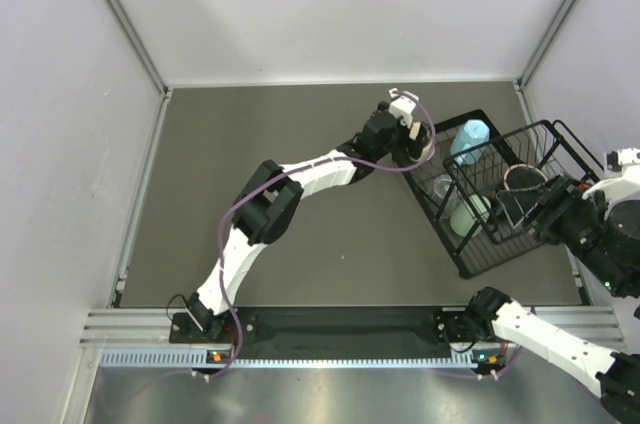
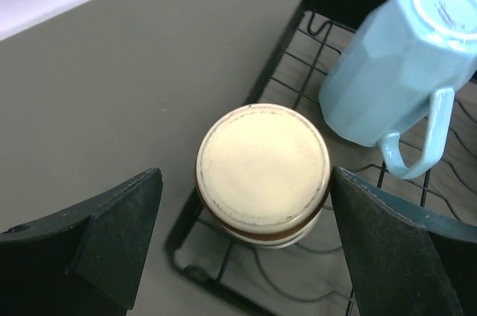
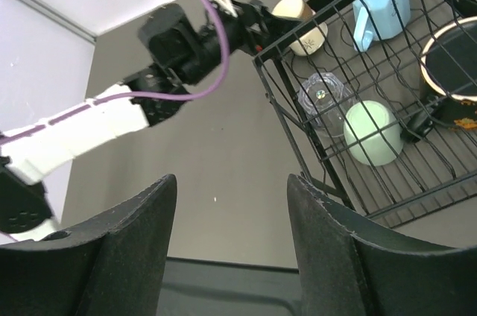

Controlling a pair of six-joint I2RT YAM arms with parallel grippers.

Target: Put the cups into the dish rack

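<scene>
A large black wire dish rack [image 1: 442, 234] is seen at the right side of the dark grey desk [image 1: 290, 136], set at an angle. Inside it, a light blue handled mug [image 1: 470, 140] is stood at the far end. A mint green tumbler [image 1: 467, 212] is placed nearer, and a clear cup [image 1: 443, 185] is set just beside it. The left gripper [image 1: 413, 149] is held over the rack's far left corner, and its jaws cannot be made out. The right gripper [image 1: 520, 209] is positioned at the raised wire basket.

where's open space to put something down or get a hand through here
Widest bare patch: table left of the dish rack, beyond the left arm. A narrower strip lies between rack and arm bases. The rack is crowded: blue mug, clear cup, mint tumbler, left gripper over a cream-bottomed cup.
</scene>
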